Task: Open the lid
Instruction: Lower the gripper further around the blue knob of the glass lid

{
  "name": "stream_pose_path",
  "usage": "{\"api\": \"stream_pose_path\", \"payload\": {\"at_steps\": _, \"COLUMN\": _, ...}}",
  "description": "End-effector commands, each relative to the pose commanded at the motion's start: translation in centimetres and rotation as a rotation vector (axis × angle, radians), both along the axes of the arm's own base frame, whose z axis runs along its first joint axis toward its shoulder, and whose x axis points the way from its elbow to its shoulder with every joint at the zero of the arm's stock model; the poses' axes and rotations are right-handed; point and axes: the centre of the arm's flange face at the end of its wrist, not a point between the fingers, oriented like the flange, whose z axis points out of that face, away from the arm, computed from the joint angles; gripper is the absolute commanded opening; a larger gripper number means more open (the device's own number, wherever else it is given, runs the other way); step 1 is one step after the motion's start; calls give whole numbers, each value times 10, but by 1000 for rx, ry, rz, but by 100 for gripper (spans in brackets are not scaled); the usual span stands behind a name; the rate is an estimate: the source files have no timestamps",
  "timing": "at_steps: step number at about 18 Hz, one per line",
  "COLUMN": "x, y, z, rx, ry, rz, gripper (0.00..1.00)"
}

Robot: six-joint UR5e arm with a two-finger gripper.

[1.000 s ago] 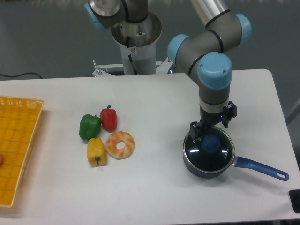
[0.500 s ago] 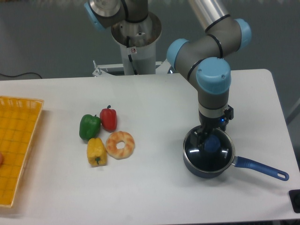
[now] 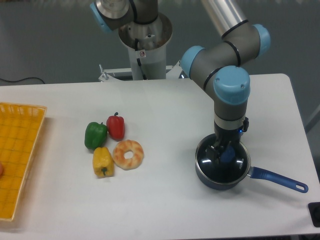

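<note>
The lid (image 3: pixel 222 161) is sitting flat on the dark blue saucepan (image 3: pixel 222 177) at the near right of the white desk (image 3: pixel 165 200), its glass showing dark and its blue knob (image 3: pixel 227 154) lying at the middle. The end effector (image 3: pixel 223 151) is pointing straight down over the lid, with its fingers reaching to the knob and partly covering it; from this angle I cannot tell whether they are closed on the knob or merely standing beside it. The arm's grey wrist with its light blue cap (image 3: pixel 231 84) is rising directly above the pan. The saucepan's long blue handle (image 3: pixel 278 180) is pointing toward the right and slightly near.

Well apart, toward the left of the desk, four play-food pieces are lying close together: a green pepper (image 3: pixel 95 135) and a red pepper (image 3: pixel 115 126) just beside each other on the far side, a yellow pepper (image 3: pixel 102 162) nearer, and a glazed doughnut (image 3: pixel 128 154) just right of the yellow one. A yellow mesh basket (image 3: pixel 17 150) is lying at the left edge of the desk.
</note>
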Motion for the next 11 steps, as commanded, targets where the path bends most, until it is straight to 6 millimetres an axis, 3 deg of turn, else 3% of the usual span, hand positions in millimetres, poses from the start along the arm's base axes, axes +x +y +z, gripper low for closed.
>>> {"api": "stream_pose_path", "payload": {"at_steps": 11, "x": -4, "y": 1, "z": -16, "rx": -6, "ry": -8, "rz": 33, "gripper": 100}}
